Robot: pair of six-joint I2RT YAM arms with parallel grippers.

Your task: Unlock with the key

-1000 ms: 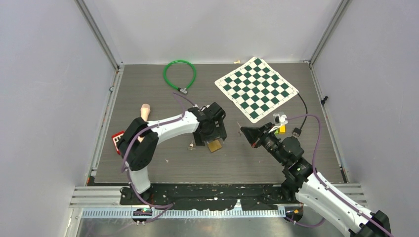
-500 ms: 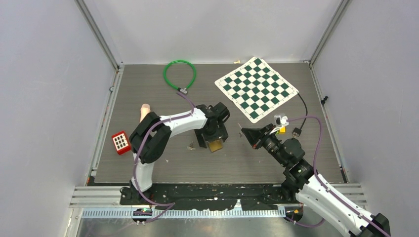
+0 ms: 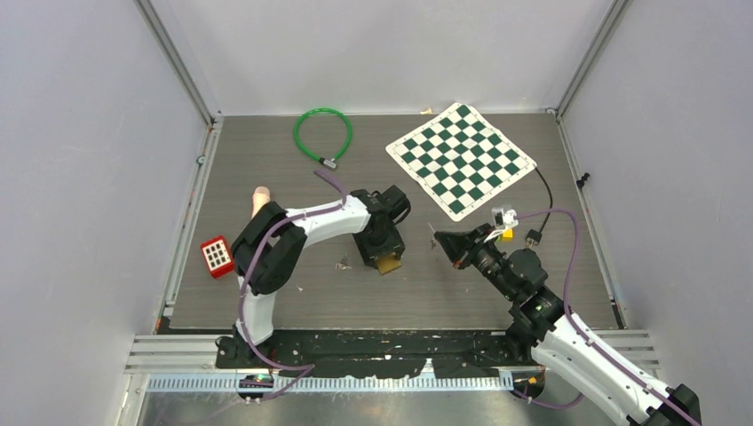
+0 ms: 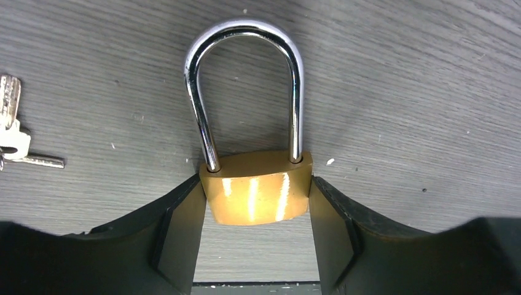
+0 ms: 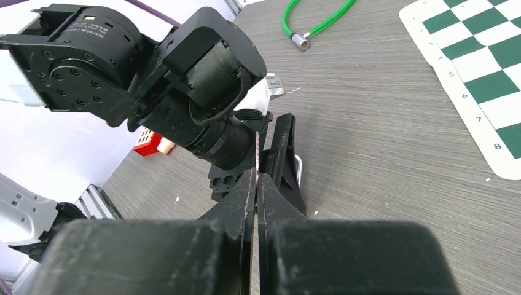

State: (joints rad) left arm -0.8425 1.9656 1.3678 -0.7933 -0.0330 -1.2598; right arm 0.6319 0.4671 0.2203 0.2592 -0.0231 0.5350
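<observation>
On the table (image 4: 399,92), left gripper (image 4: 255,187) pinches padlock (image 4: 258,200) by its body; shackle (image 4: 246,26) points straight away.

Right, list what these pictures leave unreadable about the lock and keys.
- Padlock keyhole: left wrist view, bottom face out of sight; top view, it can't be made out.
- Keys: left wrist view, cut by left edge; tiny from above.
- Right gripper: right wrist view, edge-on sliver between its fingers, unidentifiable.

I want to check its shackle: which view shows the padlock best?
The left wrist view: the padlock fills the frame, its brass body pinched by the left end effector, shackle seated in both holes. The top view shows only a brass patch under the left arm. The right wrist view nearly hides it behind that arm.
</observation>
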